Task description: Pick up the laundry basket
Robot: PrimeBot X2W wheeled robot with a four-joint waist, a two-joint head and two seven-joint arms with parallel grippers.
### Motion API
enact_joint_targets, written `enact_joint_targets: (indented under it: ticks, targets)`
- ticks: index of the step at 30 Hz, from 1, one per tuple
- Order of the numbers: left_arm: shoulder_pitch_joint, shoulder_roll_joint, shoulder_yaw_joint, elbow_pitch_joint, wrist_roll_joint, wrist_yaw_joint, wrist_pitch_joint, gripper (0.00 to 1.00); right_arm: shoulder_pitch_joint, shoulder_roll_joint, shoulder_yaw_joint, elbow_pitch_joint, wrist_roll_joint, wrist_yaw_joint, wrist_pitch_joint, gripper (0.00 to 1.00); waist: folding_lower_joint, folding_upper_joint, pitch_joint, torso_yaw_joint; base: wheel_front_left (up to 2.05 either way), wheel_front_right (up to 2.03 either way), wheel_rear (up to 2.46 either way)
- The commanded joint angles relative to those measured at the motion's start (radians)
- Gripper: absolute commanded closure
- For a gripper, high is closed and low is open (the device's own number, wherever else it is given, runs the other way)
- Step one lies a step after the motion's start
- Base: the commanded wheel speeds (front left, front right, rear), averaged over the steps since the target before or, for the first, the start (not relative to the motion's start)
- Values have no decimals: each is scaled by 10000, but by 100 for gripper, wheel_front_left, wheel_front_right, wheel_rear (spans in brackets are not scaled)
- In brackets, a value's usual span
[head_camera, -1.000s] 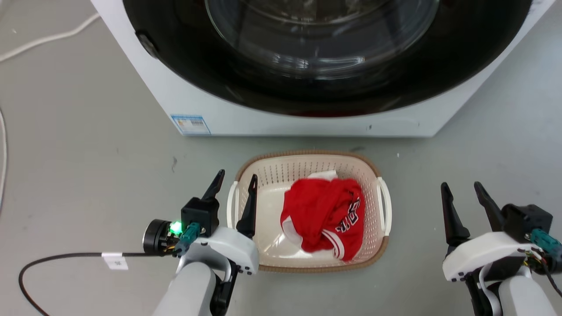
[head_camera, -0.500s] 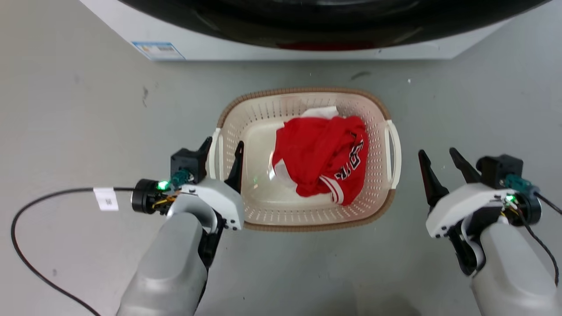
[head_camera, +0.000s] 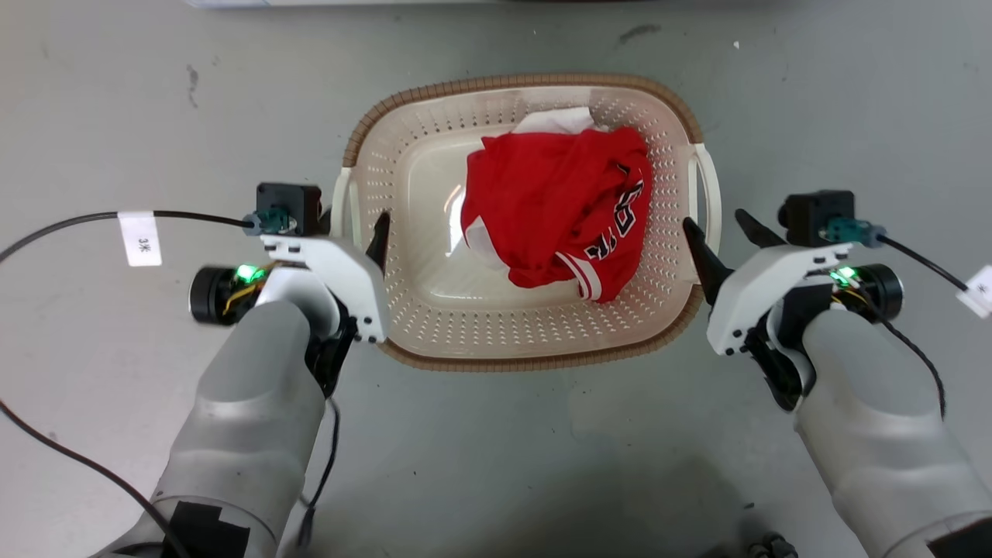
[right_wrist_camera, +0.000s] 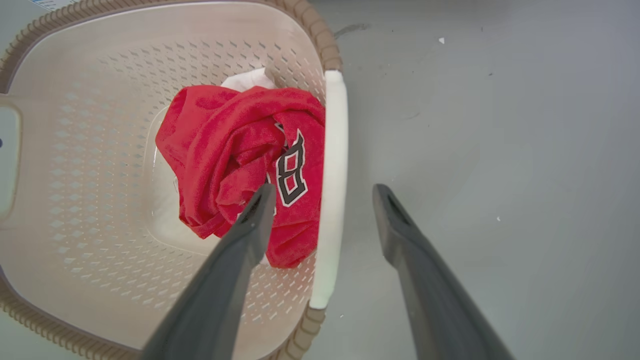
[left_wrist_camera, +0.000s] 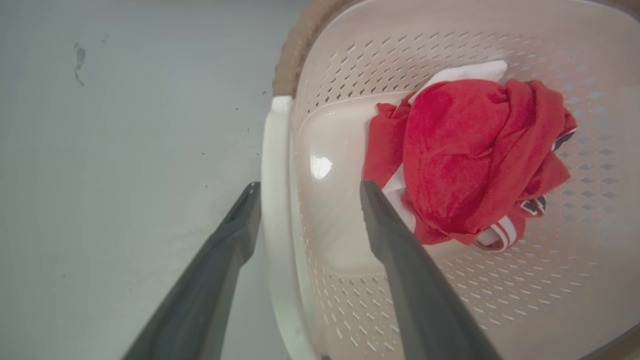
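The left pincer [head_camera: 353, 229] is spread wide and straddles the white left handle [head_camera: 345, 201] of the laundry basket [head_camera: 527, 80]. In the left wrist view the left pincer [left_wrist_camera: 310, 186] has its outer finger on the floor side, just beside the handle [left_wrist_camera: 275, 200], and its inner finger over the basket's [left_wrist_camera: 450, 310] hollow. Whether either finger touches the plastic cannot be told, and nothing is pinched. The right pincer [head_camera: 713, 219] is spread just as wide about the white right handle [head_camera: 707, 186]. In the right wrist view the right pincer [right_wrist_camera: 324, 189] has one finger over the red garment [right_wrist_camera: 225, 145] inside the basket [right_wrist_camera: 75, 150] and the other out over the grey floor, with the handle [right_wrist_camera: 335, 175] between them and gripped by neither. Half a second ago the right pincer stood apart from that handle, out over bare floor, while the left one already bracketed its own. The head camera has tipped downward since then, so the washing machine [head_camera: 232, 2] has shrunk to a pale sliver at the top edge. The basket sits on the floor [head_camera: 496, 465] between the two arms, its brown rim level. It holds a crumpled red garment [head_camera: 550, 209] with white trim and dark lettering, heaped toward the right wall, with a white cloth [head_camera: 562, 120] peeking out behind it. The left half of the basket's bottom is bare.
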Motion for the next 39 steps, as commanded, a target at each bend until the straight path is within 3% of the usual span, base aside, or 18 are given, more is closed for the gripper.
enact_joint_targets:
  ticks: [1, 16, 17, 18, 19, 20, 29, 39]
  targets:
    - [-131, 84, -54, 208, -88, -39, 185, 0, -321, 68, 213, 244, 200, -3, 110, 0, -2, 0, 178, -85, 0, 0, 0]
    - [-1190, 433, -698, 960, -925, -72, 1453, 0, -1661, 150, 1965, 1465, 1860, -3, 790, 0, -2, 0, 818, -183, 0, 0, 0]
    - [-1253, 421, -725, 1004, -988, -72, 1542, 0, -1702, 160, 2017, 1527, 2001, -3, 868, 55, -2, 0, 847, -176, 0, 0, 0]
    - [-1306, 394, -742, 1039, -1080, -73, 1644, 51, -1754, 165, 2083, 1577, 2128, -3, 955, 96, -2, 0, 872, -168, 0, 0, 0]
    - [-1348, 376, -775, 1053, -1136, -73, 1709, 86, -1795, 165, 2156, 1619, 2255, -3, 1040, 100, -2, 0, 892, -163, 0, 0, 0]
    - [-1378, 366, -808, 1059, -1221, -73, 1758, 100, -1831, 173, 2229, 1628, 2401, -3, 1101, 100, -2, 0, 904, -161, 0, 0, 0]
    - [-1159, 244, -1342, 990, -1837, -76, 2095, 100, -1697, 223, 3021, 1665, 3285, 22, 1513, 100, -2, 0, 504, -169, 0, 0, 0]
    - [-436, -62, -1965, 874, -2934, -101, 3060, 100, -1036, 17, 3899, 1385, 4635, 59, 3109, 100, -2, 0, -1284, -72, 0, 0, 0]
